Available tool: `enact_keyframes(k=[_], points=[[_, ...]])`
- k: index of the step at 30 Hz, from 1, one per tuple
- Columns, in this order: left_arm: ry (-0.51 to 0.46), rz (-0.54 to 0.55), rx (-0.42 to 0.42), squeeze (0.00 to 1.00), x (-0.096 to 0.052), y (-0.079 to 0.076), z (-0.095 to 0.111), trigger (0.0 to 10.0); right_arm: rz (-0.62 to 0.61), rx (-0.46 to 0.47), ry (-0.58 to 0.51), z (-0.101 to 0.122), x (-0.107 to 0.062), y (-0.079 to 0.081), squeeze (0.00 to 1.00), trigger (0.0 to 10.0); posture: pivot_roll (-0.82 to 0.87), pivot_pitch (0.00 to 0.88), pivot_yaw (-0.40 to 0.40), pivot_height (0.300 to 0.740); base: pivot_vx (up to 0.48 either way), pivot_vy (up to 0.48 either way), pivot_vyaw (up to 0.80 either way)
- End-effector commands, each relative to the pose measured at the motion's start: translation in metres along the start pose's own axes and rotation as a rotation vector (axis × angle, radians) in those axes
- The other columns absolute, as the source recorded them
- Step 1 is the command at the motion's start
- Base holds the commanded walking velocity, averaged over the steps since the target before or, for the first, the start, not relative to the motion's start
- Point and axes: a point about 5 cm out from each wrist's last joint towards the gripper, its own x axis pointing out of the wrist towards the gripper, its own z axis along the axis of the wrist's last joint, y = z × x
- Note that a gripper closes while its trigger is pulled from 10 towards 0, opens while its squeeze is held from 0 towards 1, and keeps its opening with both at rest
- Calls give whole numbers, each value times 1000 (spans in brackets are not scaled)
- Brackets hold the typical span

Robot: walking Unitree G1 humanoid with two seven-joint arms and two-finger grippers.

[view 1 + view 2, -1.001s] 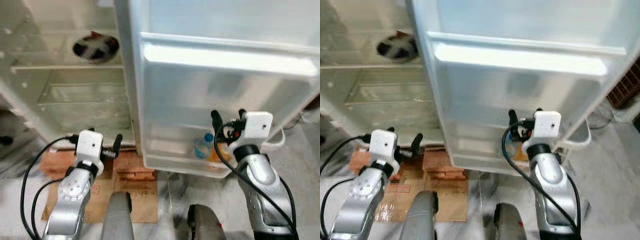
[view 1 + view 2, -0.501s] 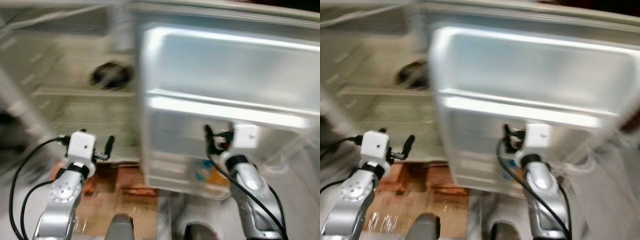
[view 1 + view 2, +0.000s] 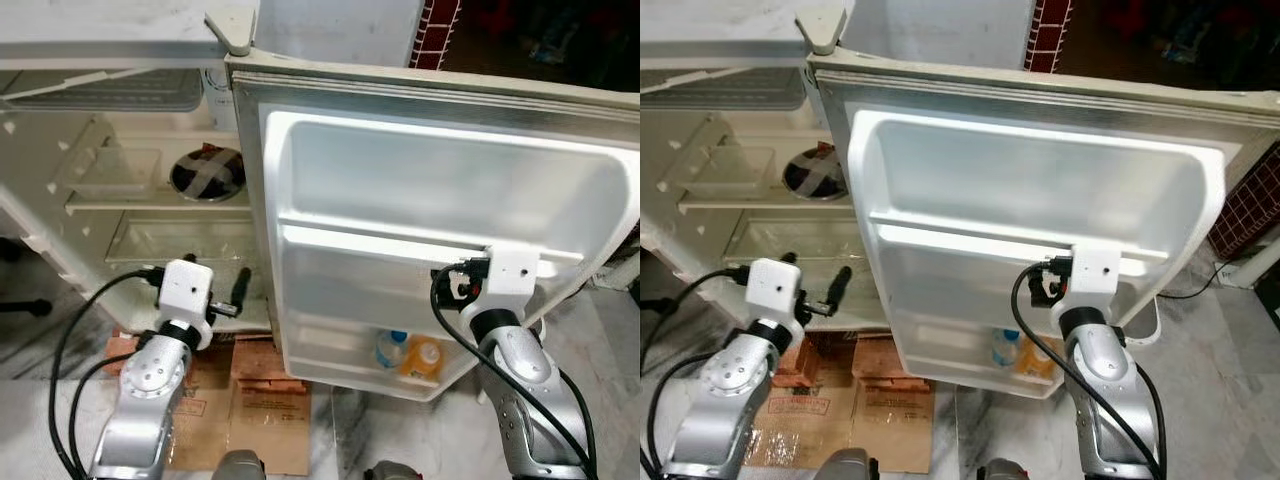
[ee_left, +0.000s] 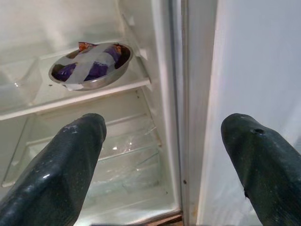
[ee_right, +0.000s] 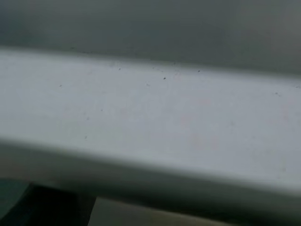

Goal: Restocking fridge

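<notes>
Standing before a small white fridge with its white plastic-lined door swung wide toward the robot. Holding the left hand low in front of the open compartment, black fingers spread wide and empty, aimed along the gap between cabinet and door edge. Raised against the door's inner face, the right hand at the middle white shelf rail; fingertips hidden under the rail, and the right wrist view only a blurred white bar very close, so cannot tell whether spread or closed. Judging from that closeness, probably bracing or steadying the door so it stays open for loading.

Already stocked: a round steel bowl crossed with pale tape over something purple, on the upper clear shelf inside; a clear bottle with a blue cap and an orange bottle, upright side by side in the lowest door bin, kept from tipping by its front lip. Flattened brown cardboard on the marble floor under the fridge. Nothing carried for restocking yet.
</notes>
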Motion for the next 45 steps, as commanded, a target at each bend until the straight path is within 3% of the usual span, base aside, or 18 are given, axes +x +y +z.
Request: enact_keyframes(k=[1, 11, 22, 33, 39, 45], points=[[-2, 0, 5, 0, -1, 1, 0, 10000, 31, -5, -46, 12, 0, 4, 0, 10000, -1, 37, -10, 734, -247, -240, 0], [4, 2, -2, 0, -1, 1, -1, 10000, 78, 13, -29, 12, 0, 8, 0, 10000, -2, 42, -14, 734, -263, -216, 0], [9, 4, -5, 0, -2, 2, -2, 10000, 216, 61, 7, 10, 1, 16, 0, 10000, -1, 47, -14, 734, -290, -153, 0], [3, 18, -11, 0, -2, 4, -2, 10000, 202, 68, -16, 15, 6, 8, 0, 10000, 1, 44, -17, 734, -90, -65, 0], [-31, 58, -10, 0, 3, 15, 6, 10000, 144, 63, -83, 28, 16, 1, 0, 10000, 7, 53, -21, 734, 0, 0, 0], [-18, 63, -23, 0, -2, 15, 2, 10000, 68, 66, -107, 32, 17, -8, 0, 10000, 7, 56, -20, 734, 0, 0, 0]])
